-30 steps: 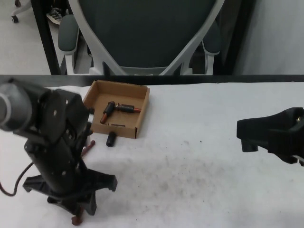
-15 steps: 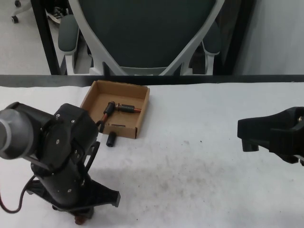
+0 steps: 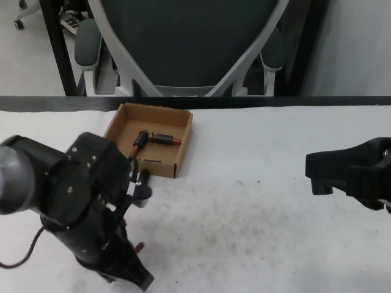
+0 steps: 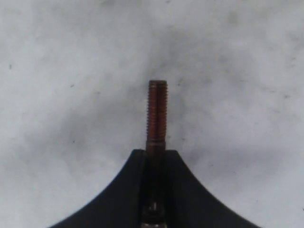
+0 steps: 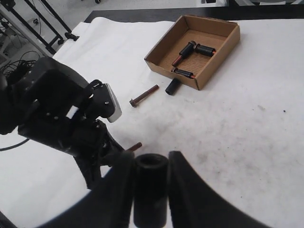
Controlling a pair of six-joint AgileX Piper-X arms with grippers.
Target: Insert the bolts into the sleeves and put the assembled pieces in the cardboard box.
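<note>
My left gripper [image 4: 156, 154] is shut on a rusty bolt [image 4: 157, 114], whose threaded end sticks out past the fingertips above the white bench. In the high view that bolt's tip [image 3: 139, 246] shows beside the left arm at the near left. My right gripper [image 5: 150, 161] is shut on a black sleeve [image 5: 150, 187], held over the near right, apart from the bolt [image 5: 135, 146]. The cardboard box [image 3: 160, 168] stands at the back left with assembled pieces [image 3: 156, 139] inside. A loose black sleeve [image 5: 173, 86] and a loose bolt [image 5: 144, 95] lie just in front of the box [image 5: 219, 59].
The left arm's bulky wrist [image 3: 73, 201] covers much of the near left bench. An office chair [image 3: 183, 43] stands behind the bench's dark back edge. White bench surface [image 3: 263, 213] spreads between the two arms.
The left arm has swung toward the bench's middle and turned, carrying the bolt off the near left edge. The right arm has not moved.
</note>
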